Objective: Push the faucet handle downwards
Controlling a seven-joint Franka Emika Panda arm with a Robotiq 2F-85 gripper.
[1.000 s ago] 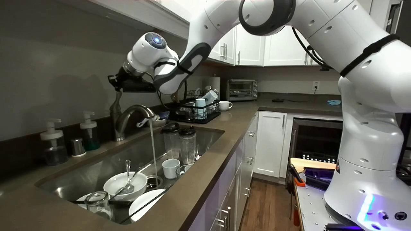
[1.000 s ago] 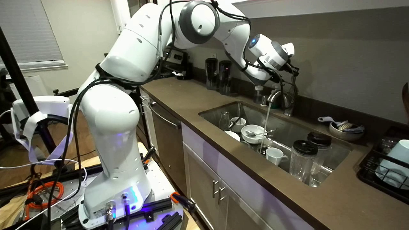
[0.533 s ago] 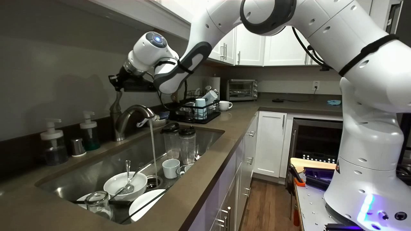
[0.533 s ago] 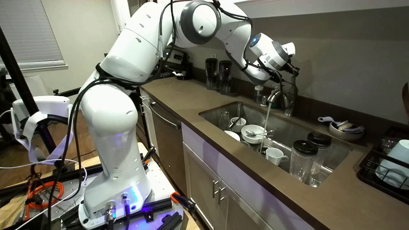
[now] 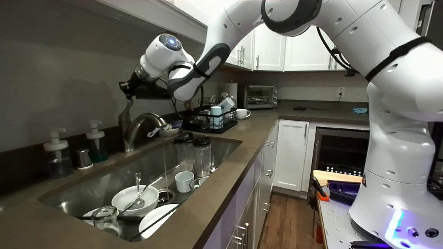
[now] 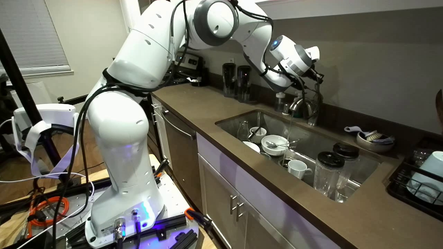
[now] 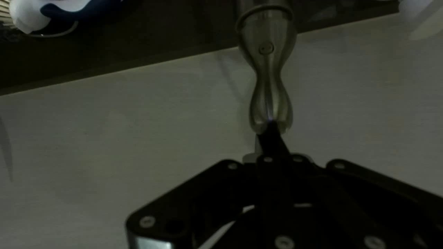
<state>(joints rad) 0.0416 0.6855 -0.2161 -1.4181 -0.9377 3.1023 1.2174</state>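
From here the job looks part done: a thin, clear stream of water [image 5: 165, 162] falls from the arched brushed-metal faucet [image 5: 129, 137], so, I'd guess, the flow isn't fully cut and more downward push is left. The slim, waisted, silvery-grey metal handle [image 7: 269, 76] sits atop the faucet's body, behind the rectangular stainless sink [image 5: 104, 177]. It points up, its long axis near upright, with a slight lean off the flat grey wall [image 5: 69, 62] in an exterior view. The black two-fingered tool [image 7: 273, 132] is clenched on itself, seemingly touching the handle's tip, not grasping it.
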